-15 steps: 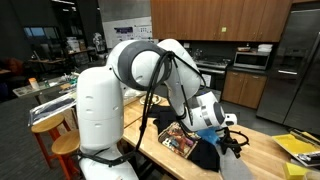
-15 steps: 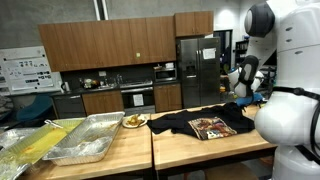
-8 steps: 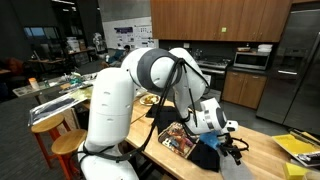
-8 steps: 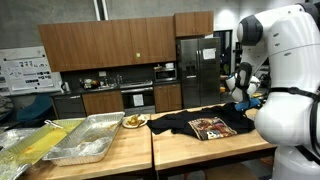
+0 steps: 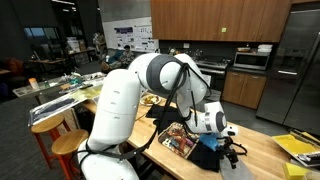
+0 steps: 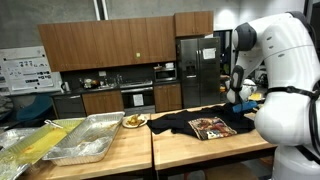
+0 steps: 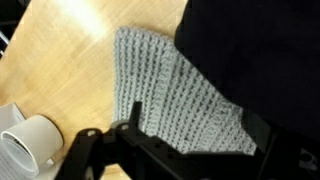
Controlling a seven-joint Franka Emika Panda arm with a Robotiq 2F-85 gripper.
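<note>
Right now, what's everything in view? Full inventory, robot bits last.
knitted cloth: one, grey, on the table at the shirt's edge
shirt: one, black with printed graphic, spread on the table
cup: one, white, near the cloth
trays: two, metal, table end away from the robot
plate: one, yellowish food, beside the trays
table: one, light wood
fridge: one, steel, back wall
cabinets: several, brown, back wall
arm: one, white, bent over the table
pincer: one, dark, open above the knitted cloth
</note>
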